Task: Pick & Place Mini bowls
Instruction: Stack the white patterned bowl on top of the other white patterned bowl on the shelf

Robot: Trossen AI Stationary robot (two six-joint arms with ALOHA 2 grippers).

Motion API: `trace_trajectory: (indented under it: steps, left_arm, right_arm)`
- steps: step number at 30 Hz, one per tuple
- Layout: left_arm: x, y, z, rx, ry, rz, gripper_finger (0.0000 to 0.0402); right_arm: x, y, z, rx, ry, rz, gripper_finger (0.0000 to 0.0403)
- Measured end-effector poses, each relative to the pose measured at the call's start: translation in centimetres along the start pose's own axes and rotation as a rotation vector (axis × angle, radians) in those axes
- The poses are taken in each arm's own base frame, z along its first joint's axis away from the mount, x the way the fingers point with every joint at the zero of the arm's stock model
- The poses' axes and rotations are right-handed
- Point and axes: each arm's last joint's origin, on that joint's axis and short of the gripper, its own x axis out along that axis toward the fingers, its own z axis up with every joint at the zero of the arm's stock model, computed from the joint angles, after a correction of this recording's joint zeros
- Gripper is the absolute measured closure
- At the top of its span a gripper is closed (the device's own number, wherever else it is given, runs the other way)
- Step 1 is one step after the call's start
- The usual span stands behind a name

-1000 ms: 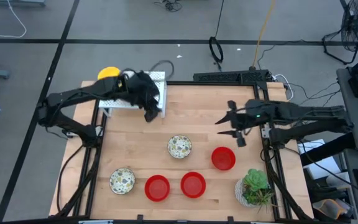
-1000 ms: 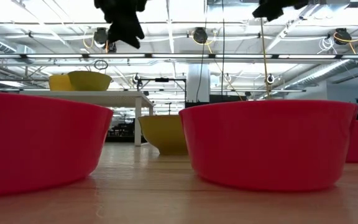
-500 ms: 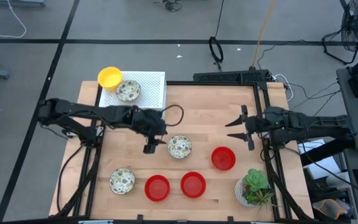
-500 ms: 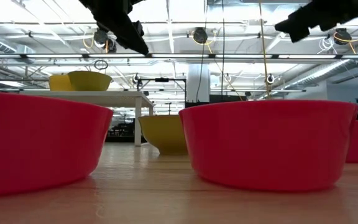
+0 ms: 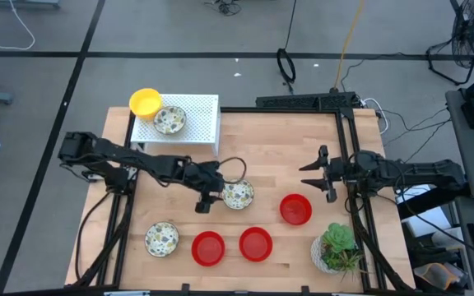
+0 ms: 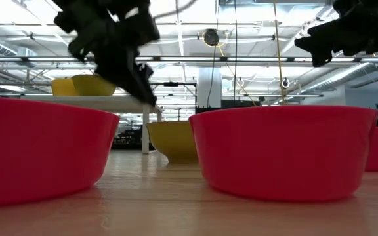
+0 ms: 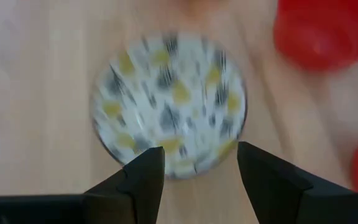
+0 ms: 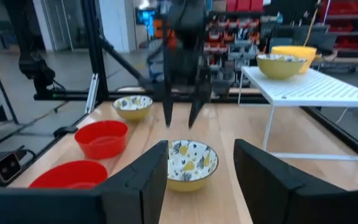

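Observation:
My left gripper [image 5: 206,197] is open, fingers pointing down, just above and beside the left rim of a floral mini bowl [image 5: 238,194] resting on its base mid-table. The left wrist view shows that bowl [image 7: 169,102] beyond my open fingers [image 7: 201,165]. In the right wrist view the left gripper [image 8: 182,93] hangs over the bowl [image 8: 191,163]. My right gripper [image 5: 319,173] is open and waits right of centre, off the table. Another floral bowl [image 5: 169,120] and a yellow bowl [image 5: 145,102] sit at the white rack [image 5: 204,115]. A third floral bowl [image 5: 162,238] stands near the front.
Three red bowls [image 5: 208,248] [image 5: 256,243] [image 5: 295,209] stand along the near half of the table. A potted plant [image 5: 337,247] sits in the near right corner. Bare wood lies between the rack and the right gripper.
My left gripper has swung from the white rack at the far left toward the near side and down, and now hangs by the middle floral bowl. A floral bowl now shows on the rack where the gripper was. My right gripper drew slightly toward the right edge and came lower.

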Motion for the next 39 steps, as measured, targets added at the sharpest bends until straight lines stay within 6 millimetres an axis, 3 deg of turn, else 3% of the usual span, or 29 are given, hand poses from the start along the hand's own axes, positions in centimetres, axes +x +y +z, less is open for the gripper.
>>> trace_trajectory:
  steps: [9,12,19,24,33,39]
  left_arm:
    - [3.4,-1.2,-1.4,0.095,0.115,-0.025,0.0195]
    - [3.8,-1.4,-1.2,0.142,0.097,-0.018,0.0195]
    - [4.0,-1.6,-1.1,0.210,0.083,-0.001,0.0201]
    - [4.6,-1.3,-1.5,0.222,0.129,0.083,0.0247]
    - [5.2,-1.1,-1.2,0.234,0.088,0.152,0.0381]
    - [4.3,-1.2,-0.2,0.208,0.015,0.168,0.0377]
  right_arm:
    - [0.1,-0.1,-3.1,-0.013,-0.111,0.004,0.0234]
    - [-0.1,0.0,-2.3,-0.030,-0.208,0.007,0.0234]
    - [-0.1,0.0,-2.2,-0.020,-0.225,0.011,0.0234]
    - [-0.1,-0.3,-2.1,0.068,-0.237,-0.064,0.0234]
    - [-0.2,-0.8,-2.2,0.091,-0.243,-0.239,0.0234]
    - [-0.2,-0.8,-2.3,0.090,-0.239,-0.238,0.0234]
